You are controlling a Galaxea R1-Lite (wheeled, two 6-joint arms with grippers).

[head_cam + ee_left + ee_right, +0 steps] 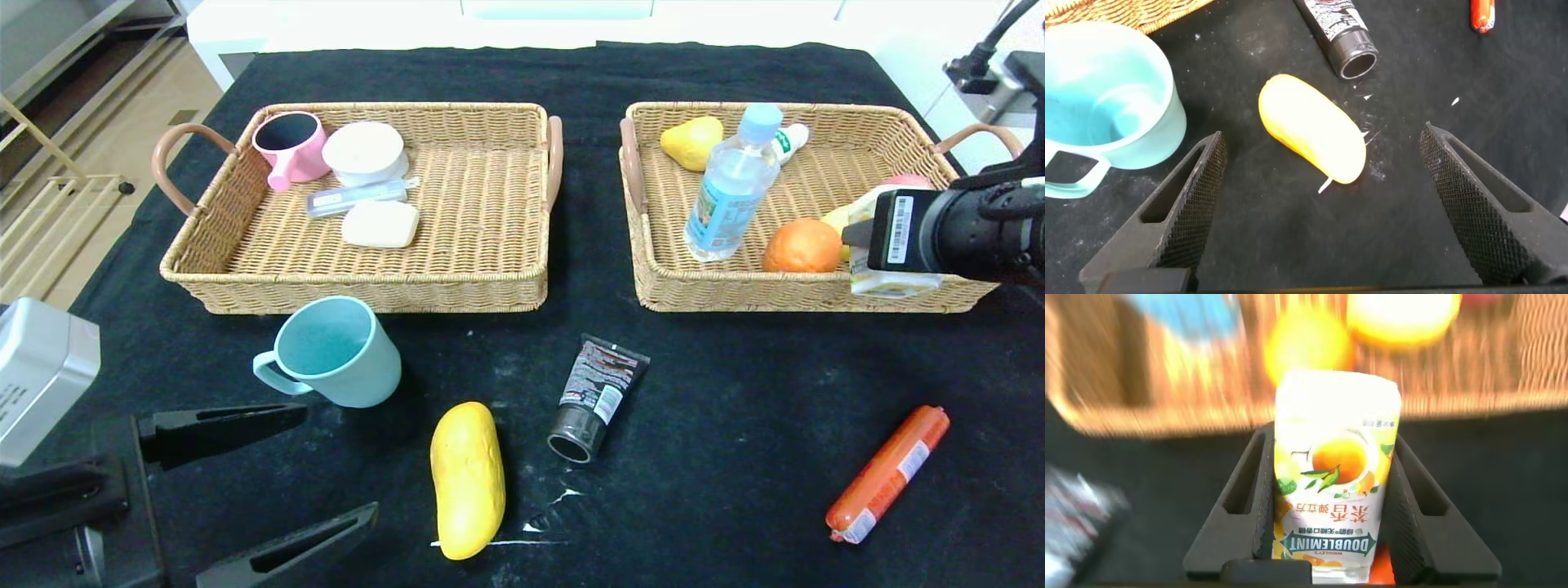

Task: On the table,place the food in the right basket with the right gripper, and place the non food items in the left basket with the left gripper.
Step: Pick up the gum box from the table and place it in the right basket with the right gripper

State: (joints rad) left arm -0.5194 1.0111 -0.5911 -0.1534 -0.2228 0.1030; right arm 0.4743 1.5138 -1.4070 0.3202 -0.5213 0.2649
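Yellow-white chewing gum carton [1335, 478] sits clamped in my right gripper [1333, 498] jaws, right of frame over the tan wicker right basket [727, 290]; my left gripper [1323, 220] jaws gape lower left above the black-clothed tabletop [735, 408].

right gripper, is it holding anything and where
The right gripper holds the small carton by its two side faces. The left gripper is open, holding nothing.

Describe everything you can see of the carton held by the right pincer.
The carton is a small, flat white and yellow pack, glossy, printed with a cup of tea, green leaves, Chinese characters and the word DOUBLEMINT on a green band. It looks undamaged and closed. The right pincer is shut on it, one finger pressing each side. In the head view it hangs at the front wall of the right basket, near the orange; whether it touches the wicker is unclear.
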